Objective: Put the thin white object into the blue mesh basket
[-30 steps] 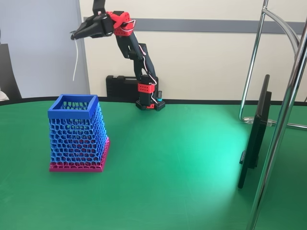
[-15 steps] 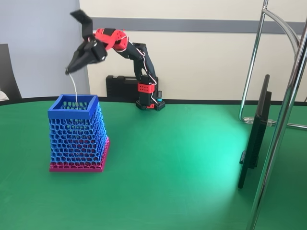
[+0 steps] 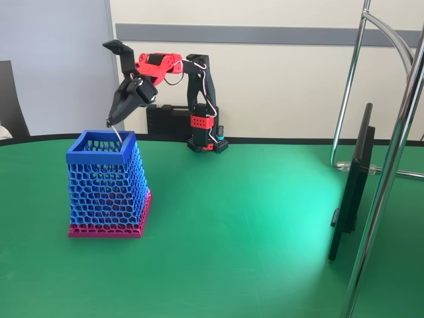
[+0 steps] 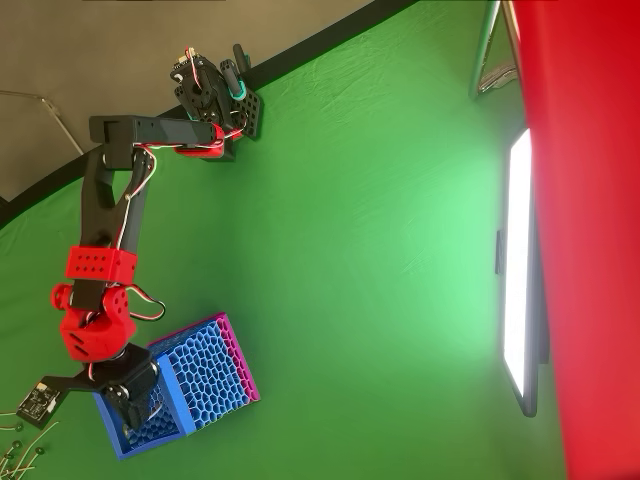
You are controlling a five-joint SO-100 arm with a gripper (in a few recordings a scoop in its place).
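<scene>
1. Blue honeycomb mesh is forming the walls of the blue mesh basket (image 3: 106, 185), which is standing upright on the green table (image 3: 252, 225) on a magenta base, open top facing up; the overhead view is showing the basket (image 4: 205, 370) at the lower left.
2. The gripper (image 3: 110, 122) is hanging tip-down just above the basket's rim, toward its back right side in the fixed view; in the overhead view the gripper (image 4: 128, 402) is sitting over the basket opening.
3. The jaws are pinched close together on the top end of the thin white object (image 3: 118, 134); no gap between the fingers is readable.
4. The thin white object is dangling from the fingertips, its lower part dipping past the rim into the basket; how deep it is going cannot be told through the mesh.
5. Handling judgement: the strip is looking very light and slim, slightly springy rather than limp, since it is hanging in a gentle curve. It is probably slick plastic, so a pinch near one end is working best, letting the rest point down into the opening.
6. Risk judgement: the hooked end could be catching in a mesh cell or on the rim, and so light a strip may be clinging to a finger on release.
7. Step judgement: insertion is nearly done; release is remaining.
</scene>
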